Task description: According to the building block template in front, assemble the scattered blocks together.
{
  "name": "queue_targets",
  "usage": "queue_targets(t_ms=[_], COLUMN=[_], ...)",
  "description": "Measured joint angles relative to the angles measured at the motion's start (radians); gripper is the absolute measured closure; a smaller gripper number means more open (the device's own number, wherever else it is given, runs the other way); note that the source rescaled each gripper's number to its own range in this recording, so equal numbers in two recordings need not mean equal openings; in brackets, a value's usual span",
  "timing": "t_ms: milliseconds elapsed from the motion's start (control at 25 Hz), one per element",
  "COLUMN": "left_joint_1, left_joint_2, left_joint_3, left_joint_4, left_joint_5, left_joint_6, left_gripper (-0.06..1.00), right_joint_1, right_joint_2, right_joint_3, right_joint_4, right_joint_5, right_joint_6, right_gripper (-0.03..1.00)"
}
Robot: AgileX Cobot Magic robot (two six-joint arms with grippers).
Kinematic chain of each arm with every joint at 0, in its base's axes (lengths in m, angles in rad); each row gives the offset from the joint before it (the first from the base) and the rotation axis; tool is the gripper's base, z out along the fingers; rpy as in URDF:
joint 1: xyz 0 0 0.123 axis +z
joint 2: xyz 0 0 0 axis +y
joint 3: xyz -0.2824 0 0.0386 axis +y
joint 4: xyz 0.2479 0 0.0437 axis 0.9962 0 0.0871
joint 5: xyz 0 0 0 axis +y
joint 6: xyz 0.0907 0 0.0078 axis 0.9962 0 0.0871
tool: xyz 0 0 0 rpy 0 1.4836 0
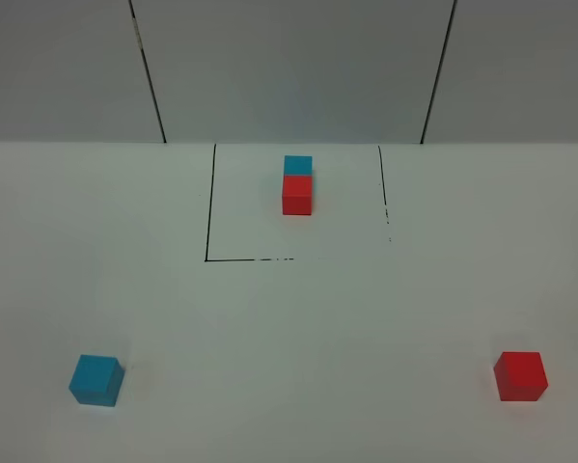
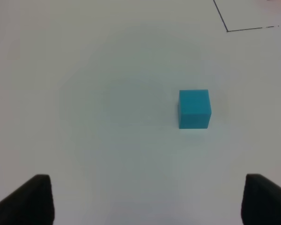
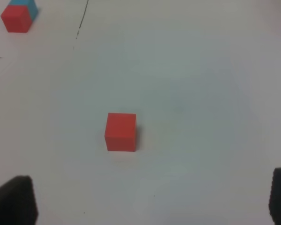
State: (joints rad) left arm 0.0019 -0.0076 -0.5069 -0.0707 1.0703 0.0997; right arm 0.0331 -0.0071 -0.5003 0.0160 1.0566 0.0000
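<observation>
Blue cube (image 1: 96, 379) near front-left corner of desk (image 1: 298, 338), ahead of left gripper (image 2: 149, 201), jaws spread wide, empty; red cube (image 1: 520, 375) near front-right corner, ahead of right gripper (image 3: 147, 201), likewise spread, empty.

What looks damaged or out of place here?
The template's black outline is incomplete: its near edge stops partway and its right side breaks into dots. Nothing else stands out.

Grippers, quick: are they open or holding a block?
Left gripper: open, holding nothing.
Right gripper: open, holding nothing.
</observation>
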Motion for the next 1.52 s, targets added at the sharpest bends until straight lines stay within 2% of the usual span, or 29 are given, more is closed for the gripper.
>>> queue_targets(t_ms=[800,920,1160,1400,1520], left_joint_1=[0.000,0.000,0.000,0.000,0.000], left_joint_2=[0.005,0.054,0.380,0.837,1.045], left_joint_3=[0.000,0.000,-0.080,-0.294,-0.408], left_joint_4=[-0.001,-0.001,-0.001,-0.003,-0.045], left_joint_5=[0.000,0.000,0.011,0.031,0.062], left_joint_6=[0.000,-0.039,-0.093,-0.078,-0.062], left_gripper=[0.03,0.03,0.03,0.03,0.03], right_joint_1=[0.000,0.000,0.000,0.000,0.000], right_joint_2=[0.000,0.000,0.000,0.000,0.000], right_joint_3=[0.000,0.000,0.000,0.000,0.000], right_joint_4=[0.000,0.000,0.000,0.000,0.000], right_joint_5=[0.000,0.000,0.000,0.000,0.000], right_joint_6=[0.000,0.000,0.000,0.000,0.000], right_gripper=[-0.03,-0.03,-0.03,-0.03,-0.03])
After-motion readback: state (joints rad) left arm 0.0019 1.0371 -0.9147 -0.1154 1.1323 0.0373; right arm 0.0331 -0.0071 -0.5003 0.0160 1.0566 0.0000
